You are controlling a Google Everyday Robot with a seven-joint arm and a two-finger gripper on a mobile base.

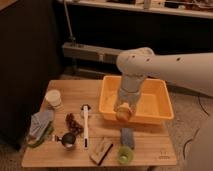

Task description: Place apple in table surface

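**Overhead, the arm carries the apple above the bin's front wall**

Nearest the viewer, along the front edge of the table (150, 150), stand a small green cup (125, 154) and, just to its left, a flat brown block-like item (101, 150). Directly behind the cup lies a small grey-blue object (127, 136). Further left, a small dark metal cup (68, 140) sits near the front-left corner, beside a crumpled grey cloth with a green strip (39, 126). A dark reddish cluster (73, 123) lies just behind the metal cup, and a long white utensil (85, 122) runs front to back at the middle of the table. A white paper cup (54, 98) stands upright toward the rear left.

On the right half of the table rests an orange plastic bin (160, 116). The gripper (123, 111) hangs over the bin's front-left part, well above its front wall, pointing downward from the white arm (165, 65) that enters from the right. Its fingers are closed around the apple (122, 114), an orange-yellow round fruit held off the table, well above the bin's front rim.

Behind the table, a grey horizontal rail (90, 52) runs along a dark wall.
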